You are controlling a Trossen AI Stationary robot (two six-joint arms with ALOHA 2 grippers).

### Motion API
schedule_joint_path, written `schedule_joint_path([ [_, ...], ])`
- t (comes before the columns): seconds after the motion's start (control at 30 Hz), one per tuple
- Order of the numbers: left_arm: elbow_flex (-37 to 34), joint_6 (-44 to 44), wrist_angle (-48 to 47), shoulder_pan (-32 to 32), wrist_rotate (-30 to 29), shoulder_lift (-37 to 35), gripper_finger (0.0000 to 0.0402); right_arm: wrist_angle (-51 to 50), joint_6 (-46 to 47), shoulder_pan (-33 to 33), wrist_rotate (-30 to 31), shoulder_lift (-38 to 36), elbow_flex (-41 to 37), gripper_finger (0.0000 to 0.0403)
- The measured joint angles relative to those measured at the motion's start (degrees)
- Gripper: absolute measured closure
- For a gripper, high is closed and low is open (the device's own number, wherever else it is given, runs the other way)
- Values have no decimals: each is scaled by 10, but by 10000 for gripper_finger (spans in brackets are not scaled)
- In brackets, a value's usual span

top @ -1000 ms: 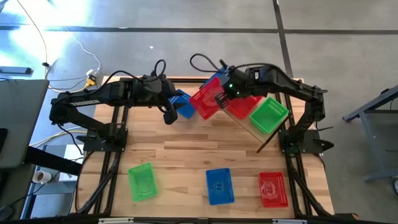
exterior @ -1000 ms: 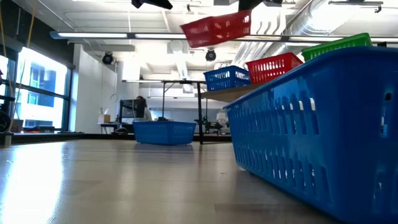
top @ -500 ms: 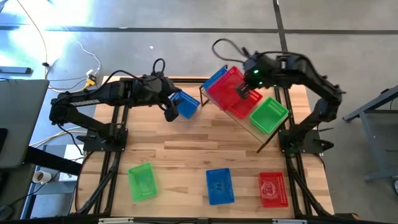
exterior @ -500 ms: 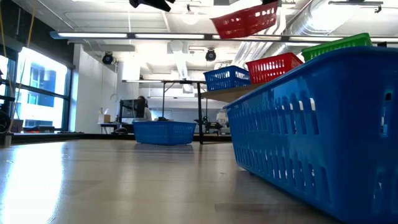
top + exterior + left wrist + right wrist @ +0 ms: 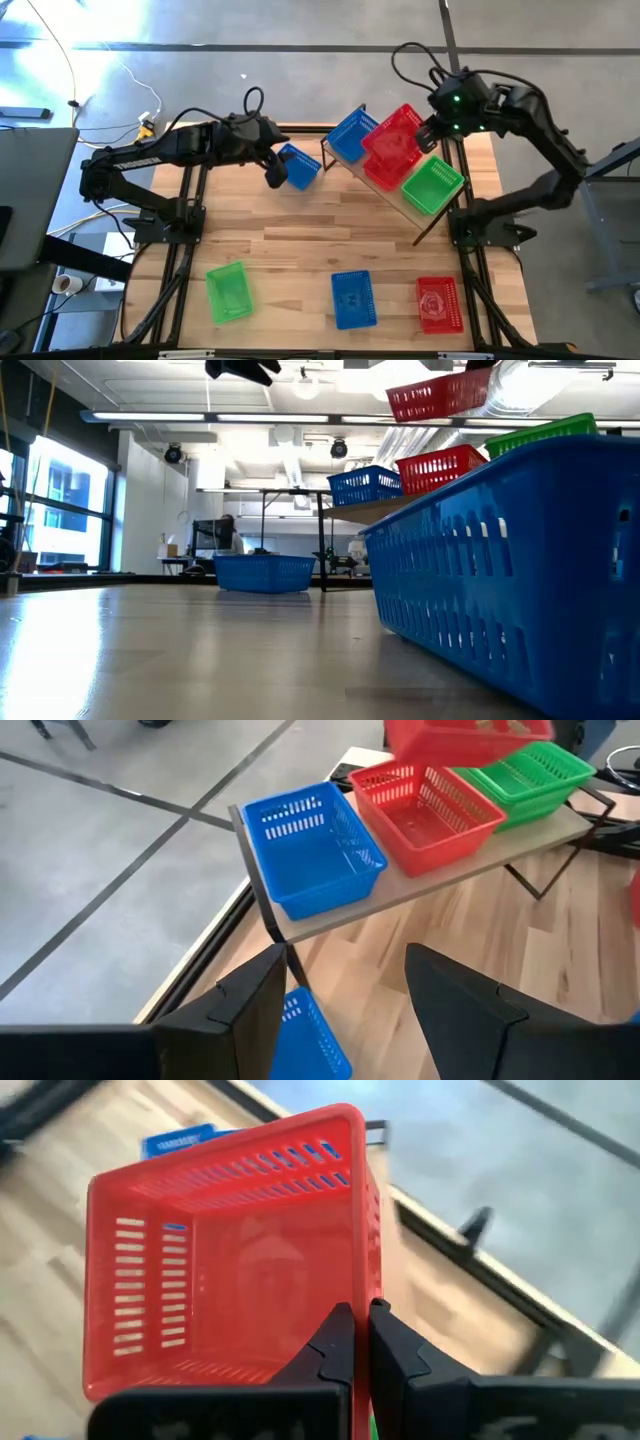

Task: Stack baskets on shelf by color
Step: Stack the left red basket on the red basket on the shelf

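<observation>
My right gripper [image 5: 425, 135] is shut on a red basket [image 5: 393, 133], carried high above the shelf [image 5: 420, 880]; the low view shows that basket [image 5: 440, 395] well clear of everything. On the shelf plank stand a blue basket [image 5: 350, 135], a red basket [image 5: 425, 810] and a green basket [image 5: 433, 185], resting on their bottoms. My left gripper [image 5: 345, 1010] is open and hovers over another blue basket [image 5: 298, 166] on the table's far side. A green basket [image 5: 228, 290], a blue basket [image 5: 352, 298] and a red basket [image 5: 438, 303] stand near the table's near edge. My right gripper pinches the rim of one side wall [image 5: 366, 1295] of the red basket, one finger [image 5: 335, 1342] inside the basket and one outside. The basket is lifted clear, its open side facing the wrist camera, and it hangs over the shelf's red basket.
The shelf stands slantwise at the table's far right on thin black legs [image 5: 425, 232]. The wide middle of the wooden tabletop [image 5: 300, 235] carries nothing. A cable loops over each arm. Beyond the table lie desks and a person far off.
My right gripper has carried the red basket toward the table's right and far edges, from over the shelf's blue end to above the shelf's red basket. The basket has kept nearly the same heading on the way and stays lifted clear.
</observation>
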Motion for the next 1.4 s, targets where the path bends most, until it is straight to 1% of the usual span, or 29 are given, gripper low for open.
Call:
schedule_joint_path([
  [0.13, 0, -1, 0, 7, 0, 0, 204, 90, -35, -45, -92, -54, -90, 403],
  [0.23, 0, -1, 1, 11, 0, 0, 204, 120, -59, -85, -158, -83, -144, 403],
  [0.33, 0, -1, 0, 11, 0, 0, 204, 129, -81, -123, -220, -97, -187, 403],
  [0.5, 0, -1, 0, 11, 0, 0, 204, 137, -120, -188, -311, -94, -229, 403],
  [0.57, 0, -9, 0, 11, 0, 0, 204, 141, -137, -213, -347, -86, -237, 403],
  [0.67, 0, -19, 0, 11, 0, 0, 204, 135, -163, -248, -382, -73, -237, 403],
  [0.77, 0, -20, 0, 11, 0, 0, 204, 115, -198, -274, -411, -58, -237, 403],
  [0.83, 0, -20, 0, 11, 0, 0, 204, 98, -217, -284, -417, -48, -237, 403],
  [1.0, 0, -20, 0, 11, 0, 0, 204, 86, -248, -292, -420, -22, -237, 403],
  [1.4, 0, -20, 0, 10, 0, 0, 204, 88, -259, -292, -407, 19, -237, 403],
])
